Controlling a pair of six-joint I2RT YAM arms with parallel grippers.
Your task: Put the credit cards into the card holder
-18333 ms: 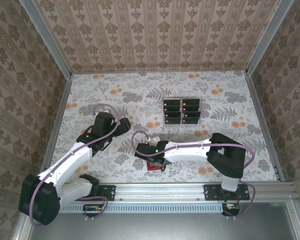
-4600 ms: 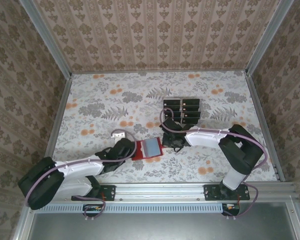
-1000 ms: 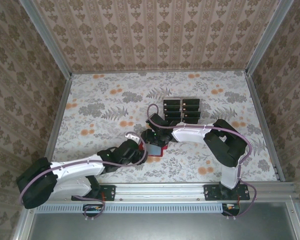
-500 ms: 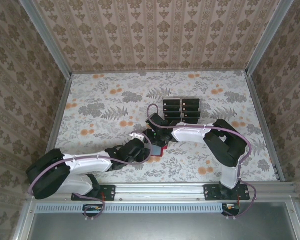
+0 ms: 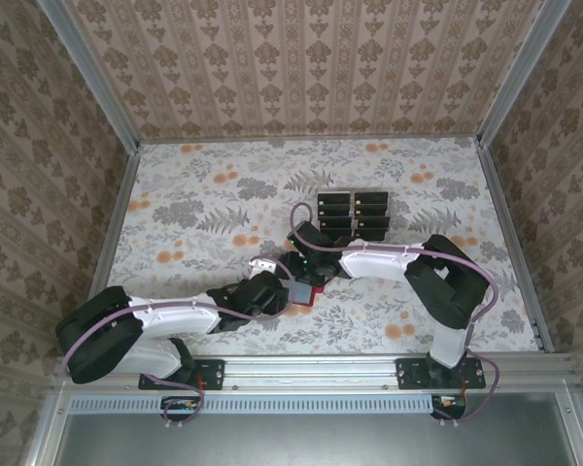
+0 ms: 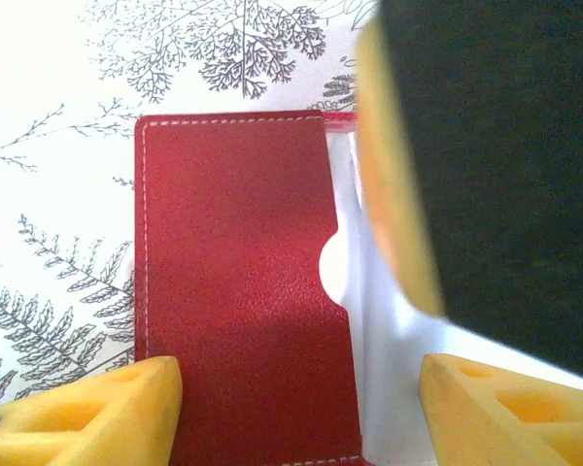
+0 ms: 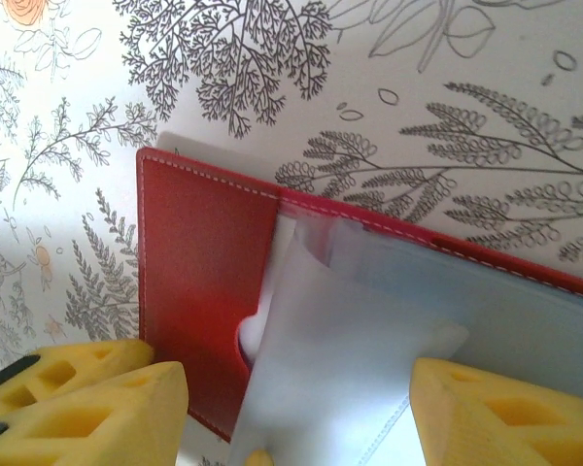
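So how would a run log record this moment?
left end effector: open, over card holder | right end effector: open, over card holder | credit cards: grouped farther back

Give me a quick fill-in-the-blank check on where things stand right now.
1. The left gripper and right gripper are both over the ____ holder.
2. The holder lies ____, its clear pockets showing.
3. The cards lie ____ from the arm bases than the holder does.

Missing words: red; open; farther
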